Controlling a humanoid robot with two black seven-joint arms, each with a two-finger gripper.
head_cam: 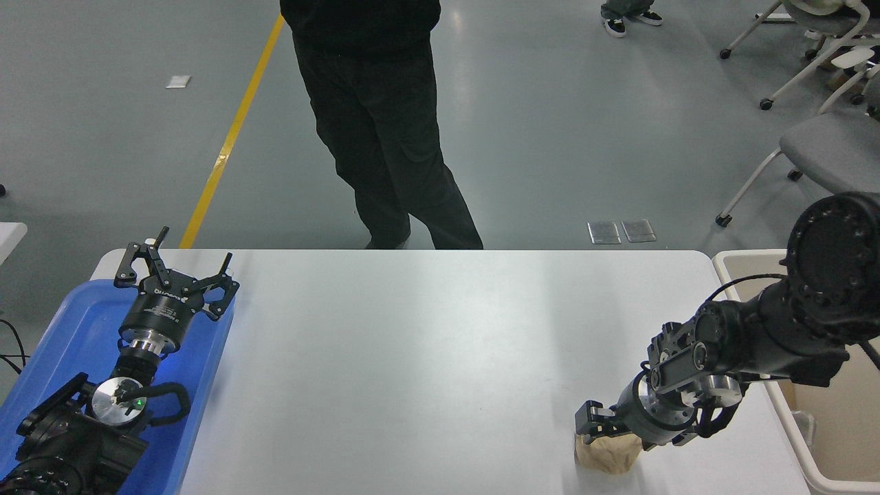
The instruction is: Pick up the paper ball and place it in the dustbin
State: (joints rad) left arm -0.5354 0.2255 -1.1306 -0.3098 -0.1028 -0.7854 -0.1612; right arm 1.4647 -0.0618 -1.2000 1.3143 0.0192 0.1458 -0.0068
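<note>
The tan paper ball (606,456) lies near the table's front edge, right of the middle. My right gripper (614,436) has come down onto its top and covers its upper part. The jaws look open, with one finger (588,420) at the ball's left side and the other hidden behind the wrist. The cream dustbin (730,260) stands off the table's right edge, partly behind my right arm. My left gripper (176,265) stays parked, open, over the blue tray at the lower left.
A blue tray (72,323) sits on the table's left end under the left arm. A person in black trousers (385,137) stands at the far edge. Office chairs (818,148) stand on the floor at the right.
</note>
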